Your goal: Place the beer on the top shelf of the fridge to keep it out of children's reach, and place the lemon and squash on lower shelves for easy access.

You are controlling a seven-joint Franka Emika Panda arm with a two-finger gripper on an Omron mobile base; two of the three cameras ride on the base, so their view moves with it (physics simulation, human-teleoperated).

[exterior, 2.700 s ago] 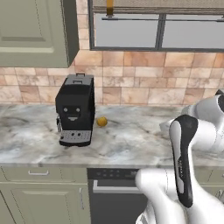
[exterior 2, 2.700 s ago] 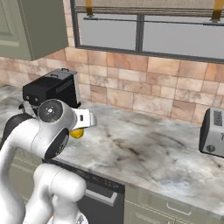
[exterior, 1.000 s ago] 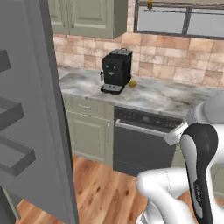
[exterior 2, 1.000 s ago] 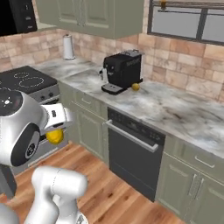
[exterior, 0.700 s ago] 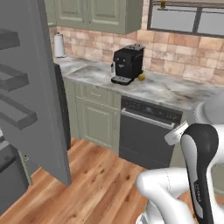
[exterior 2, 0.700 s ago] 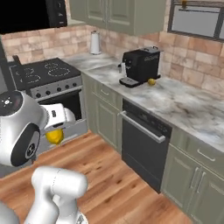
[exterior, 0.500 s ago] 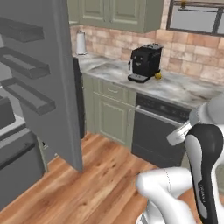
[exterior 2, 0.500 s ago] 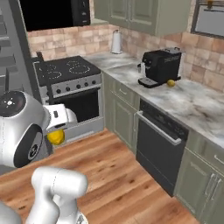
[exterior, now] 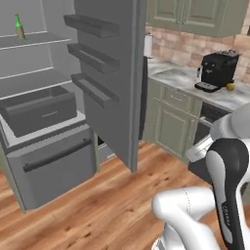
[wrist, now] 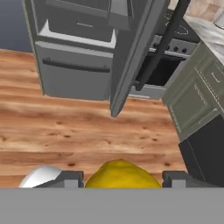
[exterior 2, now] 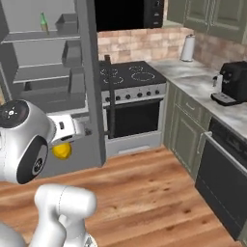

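Gripper (wrist: 122,183) closed on lemon (wrist: 121,174), above wood floor (wrist: 65,131). Beer (exterior: 19,27) upright near middle of top shelf (exterior: 36,41) in open fridge (exterior: 44,117).

No word, number or sign can be read. The beer (exterior: 19,26) on the top shelf (exterior: 29,43) of the fridge (exterior: 58,97) bears a tan label too small to read. Faint marks on the robot's forearm at the near right are illegible.
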